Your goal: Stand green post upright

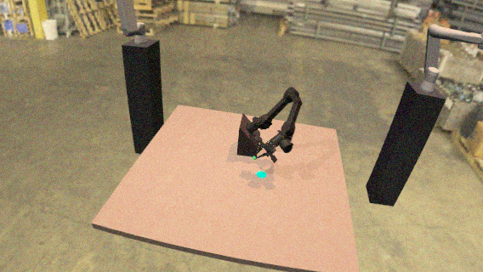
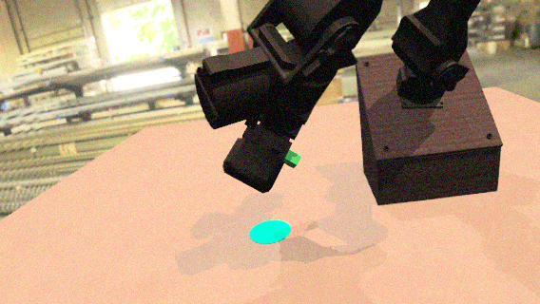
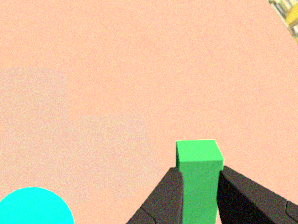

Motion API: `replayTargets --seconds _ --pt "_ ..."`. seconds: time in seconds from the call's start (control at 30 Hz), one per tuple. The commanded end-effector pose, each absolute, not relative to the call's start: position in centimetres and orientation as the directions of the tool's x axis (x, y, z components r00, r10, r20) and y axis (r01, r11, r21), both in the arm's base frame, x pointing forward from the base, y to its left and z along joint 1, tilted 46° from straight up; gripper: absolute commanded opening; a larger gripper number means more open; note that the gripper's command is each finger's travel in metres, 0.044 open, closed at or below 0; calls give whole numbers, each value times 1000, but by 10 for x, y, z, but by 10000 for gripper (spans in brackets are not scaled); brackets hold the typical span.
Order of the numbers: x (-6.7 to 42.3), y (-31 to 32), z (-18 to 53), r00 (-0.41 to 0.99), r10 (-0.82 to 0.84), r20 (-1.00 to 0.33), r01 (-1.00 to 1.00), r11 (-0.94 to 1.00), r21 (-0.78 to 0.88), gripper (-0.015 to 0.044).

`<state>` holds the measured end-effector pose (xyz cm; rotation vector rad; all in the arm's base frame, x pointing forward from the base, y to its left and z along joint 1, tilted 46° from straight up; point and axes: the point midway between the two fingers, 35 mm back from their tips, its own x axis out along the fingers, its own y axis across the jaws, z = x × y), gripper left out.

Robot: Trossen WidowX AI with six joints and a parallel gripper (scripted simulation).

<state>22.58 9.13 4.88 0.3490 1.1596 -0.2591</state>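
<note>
My gripper (image 2: 273, 163) (image 1: 264, 155) is shut on the green post (image 2: 292, 159) (image 3: 198, 196) (image 1: 254, 157) and holds it in the air above the pink table. The post's end sticks out past the fingers, tilted rather than upright. The cyan circle (image 2: 269, 231) (image 1: 261, 174) lies flat on the table below and a little in front of the gripper. In the wrist view the circle sits at the lower left, to the left of the post.
The arm's dark brown base box (image 2: 428, 138) (image 1: 247, 138) stands on the pink table (image 1: 178, 195) (image 2: 95, 199) just behind the circle. Two tall black pillars (image 1: 143, 93) (image 1: 404, 144) stand off the table at its left and right.
</note>
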Motion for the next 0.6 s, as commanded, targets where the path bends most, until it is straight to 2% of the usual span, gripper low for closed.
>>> replayTargets --seconds 0.0,0.57 --pt "226 91 50 408 -31 -912 385 912 141 23" --pt "227 92 54 501 -69 -863 409 897 166 23"
